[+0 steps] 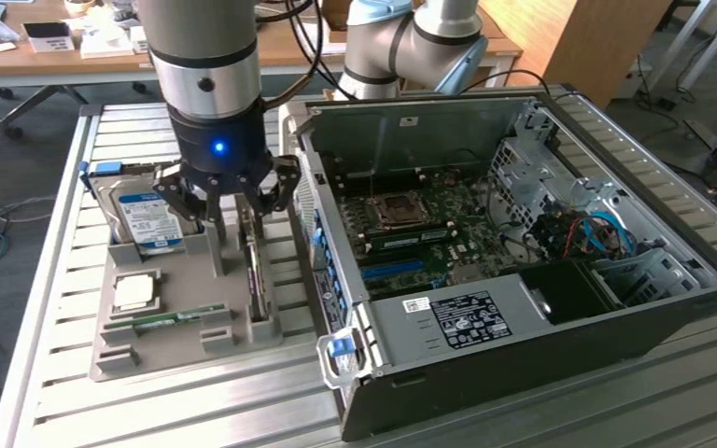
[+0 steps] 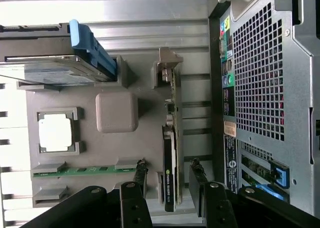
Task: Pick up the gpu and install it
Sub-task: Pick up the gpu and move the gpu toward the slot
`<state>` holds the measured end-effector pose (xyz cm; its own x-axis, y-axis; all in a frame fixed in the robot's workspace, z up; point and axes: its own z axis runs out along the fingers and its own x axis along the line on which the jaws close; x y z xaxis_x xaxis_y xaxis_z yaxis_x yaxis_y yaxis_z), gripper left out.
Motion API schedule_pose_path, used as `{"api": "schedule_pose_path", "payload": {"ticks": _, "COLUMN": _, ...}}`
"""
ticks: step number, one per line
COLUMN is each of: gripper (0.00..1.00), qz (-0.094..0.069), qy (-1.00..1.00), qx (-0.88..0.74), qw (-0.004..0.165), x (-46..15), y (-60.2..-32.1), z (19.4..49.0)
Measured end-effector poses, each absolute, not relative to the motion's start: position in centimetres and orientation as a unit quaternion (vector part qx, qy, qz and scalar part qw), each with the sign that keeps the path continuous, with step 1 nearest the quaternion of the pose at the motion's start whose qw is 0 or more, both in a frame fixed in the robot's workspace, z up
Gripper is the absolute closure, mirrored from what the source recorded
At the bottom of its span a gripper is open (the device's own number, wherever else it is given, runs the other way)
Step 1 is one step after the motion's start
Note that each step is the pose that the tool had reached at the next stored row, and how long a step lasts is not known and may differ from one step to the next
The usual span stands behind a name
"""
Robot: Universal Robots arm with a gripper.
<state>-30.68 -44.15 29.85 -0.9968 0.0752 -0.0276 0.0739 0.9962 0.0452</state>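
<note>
In the exterior view, the black two-fingered gripper (image 1: 236, 210) hangs with its jaws apart over the gpu (image 1: 255, 266). This thin green circuit card with a black cooler stands on edge in a slot of the grey moulded holder tray (image 1: 184, 350). The slot runs along the tray edge nearest the open black computer case (image 1: 521, 280). The fingers straddle the card's upper edge and do not appear to touch it.

In the wrist view, the card runs between the two fingertips (image 2: 141, 180), with a gap showing on each side. The black cooler faces the middle of the tray, and the silver bracket (image 2: 167, 70) sits at the far end.

A good grasp here likely means centring the jaws over the card so both pads meet its flat faces together. The fingers should sit low enough to grip the cooler and board rather than only the top edge. They should stay square to the slot so the card does not twist against the tray's posts.
</note>
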Motion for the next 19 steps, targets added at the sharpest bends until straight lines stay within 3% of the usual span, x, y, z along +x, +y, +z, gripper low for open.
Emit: {"api": "schedule_pose_path", "payload": {"ticks": 19, "gripper": 0.53, "qz": 0.022, "qy": 0.999, "qx": 0.037, "qw": 0.015, "x": -30.2, "y": -44.1, "z": 28.6}}
